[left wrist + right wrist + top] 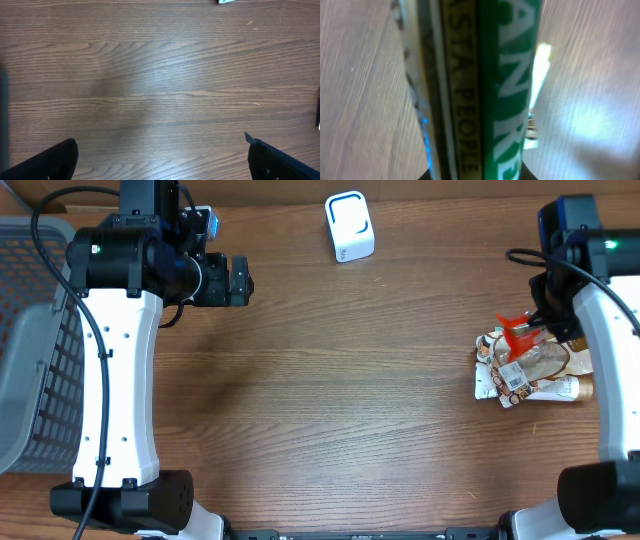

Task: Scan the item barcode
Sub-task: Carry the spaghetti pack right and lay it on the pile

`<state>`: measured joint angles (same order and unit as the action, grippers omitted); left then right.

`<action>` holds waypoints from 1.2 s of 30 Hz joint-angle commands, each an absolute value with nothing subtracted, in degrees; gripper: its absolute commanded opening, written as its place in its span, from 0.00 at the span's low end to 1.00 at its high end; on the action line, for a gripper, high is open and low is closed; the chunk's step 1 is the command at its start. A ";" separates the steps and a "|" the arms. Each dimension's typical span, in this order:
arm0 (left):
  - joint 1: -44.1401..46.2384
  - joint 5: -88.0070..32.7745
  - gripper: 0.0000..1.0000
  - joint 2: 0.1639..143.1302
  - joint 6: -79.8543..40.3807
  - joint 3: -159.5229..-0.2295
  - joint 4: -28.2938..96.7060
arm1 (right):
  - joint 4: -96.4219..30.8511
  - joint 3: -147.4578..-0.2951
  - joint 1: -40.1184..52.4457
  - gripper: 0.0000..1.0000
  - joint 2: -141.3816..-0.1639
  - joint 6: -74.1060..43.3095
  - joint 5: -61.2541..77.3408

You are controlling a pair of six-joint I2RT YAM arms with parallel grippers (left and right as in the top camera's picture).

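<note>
Above the table, the left gripper [240, 280] hangs spread wide; the right gripper [540, 330] sits over a pile of packets [530, 375], well apart from the scanner [349, 226]. Left wrist: bare table [160, 75]. Right wrist: jaws clamped on a green packet [505, 90].

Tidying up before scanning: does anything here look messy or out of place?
Only the pile at the right: packets, one with a clear window, and a tube lie overlapping, askew. A green package crowds the right wrist view.
</note>
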<state>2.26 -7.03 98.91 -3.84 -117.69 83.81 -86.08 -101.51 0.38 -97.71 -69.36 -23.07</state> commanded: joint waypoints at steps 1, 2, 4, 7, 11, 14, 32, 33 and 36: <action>2.92 -7.03 0.99 99.09 -2.55 -117.84 83.77 | -79.44 -94.13 -1.32 0.04 -97.45 -76.36 -21.15; 2.92 -7.03 0.99 99.09 -2.55 -117.84 83.77 | -77.49 -91.72 -1.78 0.04 -97.58 -76.77 -20.18; 2.92 -7.03 1.00 99.09 -2.55 -117.84 83.77 | -73.67 -86.63 -2.81 0.04 -97.89 -78.54 -17.98; 2.92 -7.03 1.00 99.09 -2.55 -117.84 83.77 | -69.69 -81.10 -3.77 0.05 -97.91 -79.72 -15.86; 2.92 -7.03 1.00 99.09 -2.55 -117.84 83.77 | -69.08 -78.67 -3.99 0.56 -97.91 -78.85 -16.03; 2.92 -7.03 1.00 99.09 -2.55 -117.84 83.77 | -69.21 -78.87 -3.99 0.94 -97.82 -74.39 -16.45; 2.92 -7.01 0.99 99.09 -2.55 -117.84 83.77 | -82.15 -97.36 5.52 1.00 -79.68 -22.63 1.50; 2.92 -7.03 1.00 99.09 -2.55 -117.84 83.77 | -83.50 -97.78 6.39 1.00 -77.95 -22.65 1.58; 2.92 -7.03 1.00 99.09 -2.55 -117.84 83.77 | -85.73 -97.86 8.12 1.00 -72.93 -22.65 2.02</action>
